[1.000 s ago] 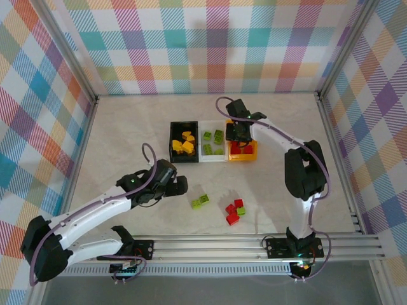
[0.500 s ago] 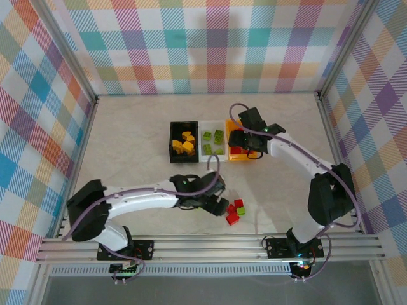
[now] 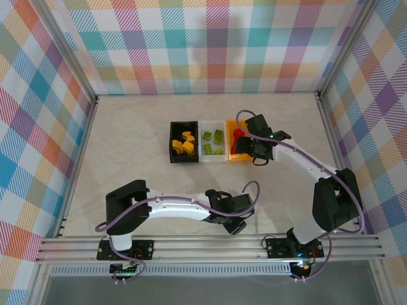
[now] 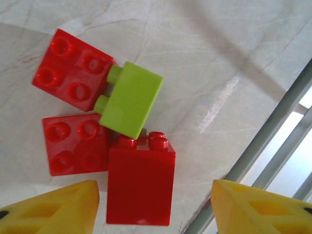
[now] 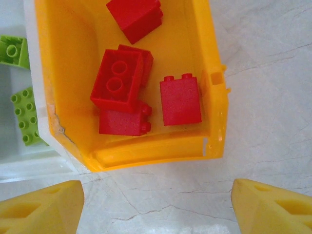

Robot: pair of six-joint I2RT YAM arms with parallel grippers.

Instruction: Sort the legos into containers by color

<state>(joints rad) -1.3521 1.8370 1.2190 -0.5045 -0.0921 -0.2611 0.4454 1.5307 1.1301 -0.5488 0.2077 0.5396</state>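
Clutter faces the open left fingers (image 4: 48, 207): three red bricks (image 4: 140, 185) touching a lime brick (image 4: 131, 100). Spread wider, the right fingers (image 5: 39, 207) hover by the orange bin (image 5: 146, 151).

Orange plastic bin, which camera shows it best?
Right wrist: the orange rectangular plastic bin sits close, red studded bricks distinct inside. Top external shows it small, partly under the right arm. Left wrist faces loose bricks.

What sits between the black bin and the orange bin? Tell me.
The white bin stands between the black bin and the orange bin in one row, with lime green bricks inside; the top external view shows it.
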